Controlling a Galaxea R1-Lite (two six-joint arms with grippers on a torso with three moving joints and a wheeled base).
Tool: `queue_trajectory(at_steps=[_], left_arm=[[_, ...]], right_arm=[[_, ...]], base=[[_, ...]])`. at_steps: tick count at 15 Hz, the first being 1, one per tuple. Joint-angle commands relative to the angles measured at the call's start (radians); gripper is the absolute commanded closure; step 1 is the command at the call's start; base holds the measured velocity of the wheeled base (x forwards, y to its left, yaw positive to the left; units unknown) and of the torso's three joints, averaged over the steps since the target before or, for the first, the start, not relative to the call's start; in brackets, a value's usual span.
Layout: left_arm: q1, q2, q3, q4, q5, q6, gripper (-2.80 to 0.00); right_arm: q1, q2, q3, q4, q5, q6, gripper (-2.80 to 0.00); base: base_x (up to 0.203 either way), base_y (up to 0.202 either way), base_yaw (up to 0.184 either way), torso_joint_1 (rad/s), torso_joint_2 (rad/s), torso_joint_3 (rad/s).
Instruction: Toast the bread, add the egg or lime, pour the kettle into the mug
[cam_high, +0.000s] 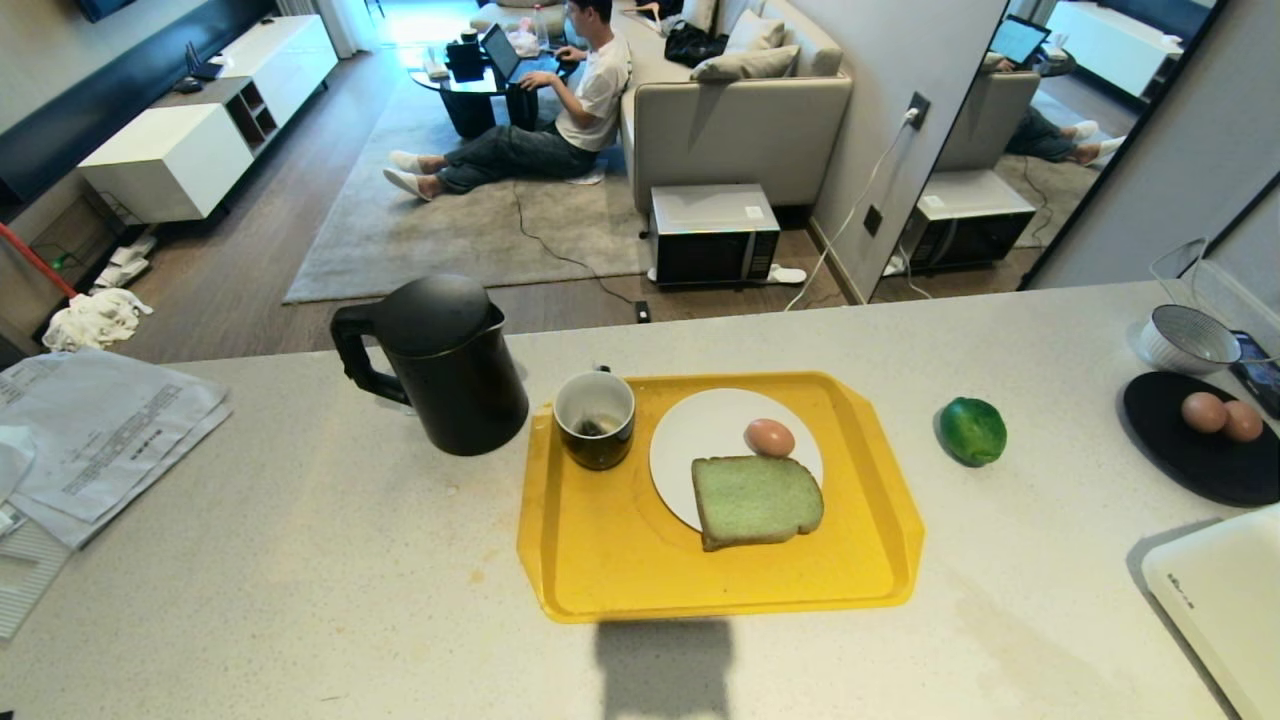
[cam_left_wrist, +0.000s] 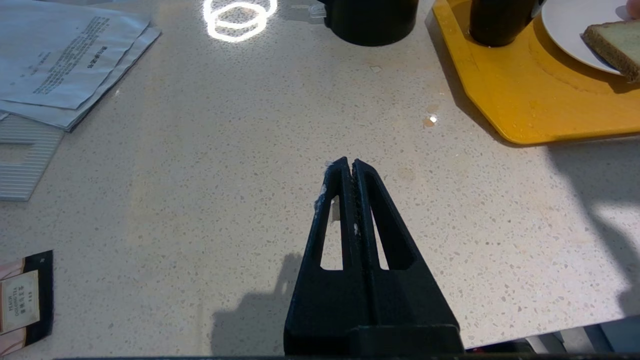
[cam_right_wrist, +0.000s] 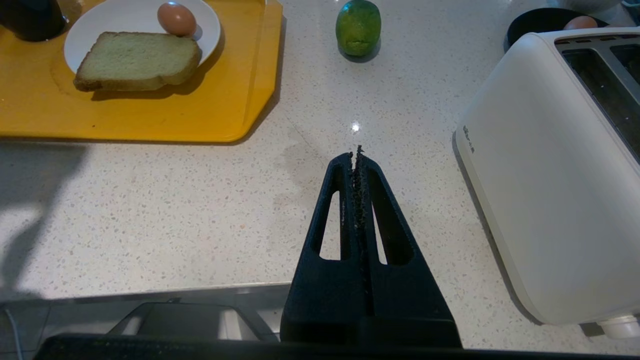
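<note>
On the yellow tray (cam_high: 600, 570) a white plate (cam_high: 690, 440) carries the bread (cam_high: 756, 500), a pale green slice, with an egg (cam_high: 769, 437) touching its far edge. The dark mug (cam_high: 595, 420) stands at the tray's far left corner. Left of the tray stands the black kettle (cam_high: 445, 365), handle to the left. The lime (cam_high: 972, 431) lies on the counter right of the tray. Neither arm shows in the head view. My left gripper (cam_left_wrist: 348, 162) hovers shut and empty over bare counter near the front edge. My right gripper (cam_right_wrist: 356, 154) is shut and empty, between the tray (cam_right_wrist: 150, 120) and a white toaster (cam_right_wrist: 550, 175).
The white toaster (cam_high: 1225, 600) sits at the counter's near right corner. A black plate (cam_high: 1190, 450) with two more eggs and a striped bowl (cam_high: 1188, 340) are at the far right. Papers (cam_high: 100, 430) lie at the left. A person sits on the floor beyond the counter.
</note>
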Motion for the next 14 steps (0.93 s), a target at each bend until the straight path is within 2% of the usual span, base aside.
queue_trajectory(at_steps=[1, 8, 14], left_arm=[[0.001, 0.001, 0.000, 0.000, 0.000, 0.001, 0.00], [0.001, 0.000, 0.000, 0.000, 0.003, 0.001, 0.00], [0.000, 0.000, 0.000, 0.000, 0.003, 0.001, 0.00]], right_arm=[[0.000, -0.001, 0.002, 0.000, 0.002, -0.003, 0.00], [0.000, -0.001, 0.002, 0.000, 0.003, -0.003, 0.00], [0.000, -0.001, 0.002, 0.000, -0.002, 0.003, 0.00]], base=[[0.000, 0.000, 0.000, 0.000, 0.00, 0.000], [0.000, 0.000, 0.000, 0.000, 0.00, 0.000], [0.000, 0.000, 0.000, -0.069, 0.14, 0.065]])
